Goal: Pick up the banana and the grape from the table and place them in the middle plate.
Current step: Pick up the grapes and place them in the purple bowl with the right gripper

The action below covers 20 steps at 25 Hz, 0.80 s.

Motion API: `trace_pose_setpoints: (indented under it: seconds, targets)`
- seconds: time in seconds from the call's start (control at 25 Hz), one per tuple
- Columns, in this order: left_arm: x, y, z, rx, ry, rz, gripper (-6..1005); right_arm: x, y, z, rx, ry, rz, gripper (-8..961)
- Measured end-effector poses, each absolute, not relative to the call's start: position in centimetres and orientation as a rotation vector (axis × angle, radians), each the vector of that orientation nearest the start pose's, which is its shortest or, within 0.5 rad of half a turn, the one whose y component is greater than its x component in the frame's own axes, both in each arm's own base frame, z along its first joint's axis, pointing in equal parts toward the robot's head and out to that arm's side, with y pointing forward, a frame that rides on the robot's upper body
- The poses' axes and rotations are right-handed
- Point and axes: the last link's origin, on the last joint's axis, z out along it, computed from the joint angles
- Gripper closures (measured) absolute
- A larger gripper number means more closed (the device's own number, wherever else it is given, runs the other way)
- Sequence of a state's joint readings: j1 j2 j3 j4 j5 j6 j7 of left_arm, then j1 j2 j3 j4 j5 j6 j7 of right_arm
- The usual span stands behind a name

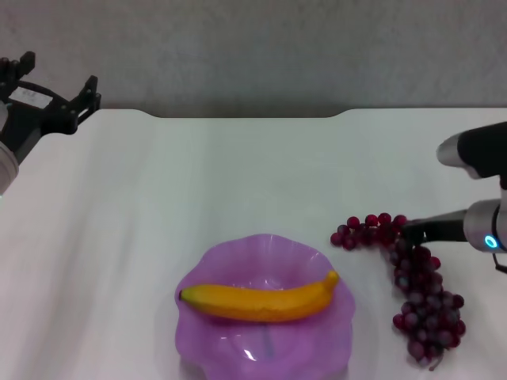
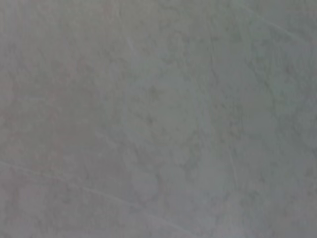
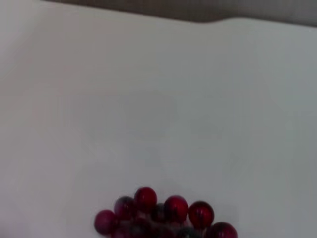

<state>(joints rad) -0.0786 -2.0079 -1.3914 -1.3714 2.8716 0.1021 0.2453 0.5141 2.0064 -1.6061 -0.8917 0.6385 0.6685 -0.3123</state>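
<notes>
So the right gripper (image 1: pixel 405 230) is down at the grape (image 1: pixel 412 285) on the right side of the bench (image 1: pixel 238 174), its dark tip poking right into the bunch where the bunch bends. Honestly can't tell whether its fingers are apart or closed, since they're buried among the berries.

The grape is a long bunch of small round dark red-purple berries, kinda glossy. It makes an L shape: a short row runs left from the gripper tip, and a longer, fatter clump runs toward the near edge. It's lying on the bench, just to the right of the middle plate (image 1: pixel 206 340) but not touching it. The right wrist view only catches the end of it, a handful of shiny red berries (image 3: pixel 163 215) against the white bench (image 3: pixel 148 99).

The banana (image 1: pixel 261 300) is already in the middle plate, lying crosswise on it. It's yellow-orange and gently curved, dark greenish tip pointing left, stem end at the right. The plate itself is translucent purple with a wavy scalloped rim, sitting near the front edge, about center.

The left gripper (image 1: pixel 59 99) is parked way off at the far left corner, fingers spread apart and holding nothing. Its wrist view shows just a plain grey surface.
</notes>
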Motion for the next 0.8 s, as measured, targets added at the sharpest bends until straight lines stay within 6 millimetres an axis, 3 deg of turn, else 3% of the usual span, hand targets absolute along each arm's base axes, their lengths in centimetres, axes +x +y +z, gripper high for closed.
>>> trace_pose_setpoints:
  seconds: [0.8]
  targets:
    - [-23.2,35.9,5.8,-1.718,-0.347,-0.345,114,21.0,37.1,4.6,-2.083,0.839,-0.023,780]
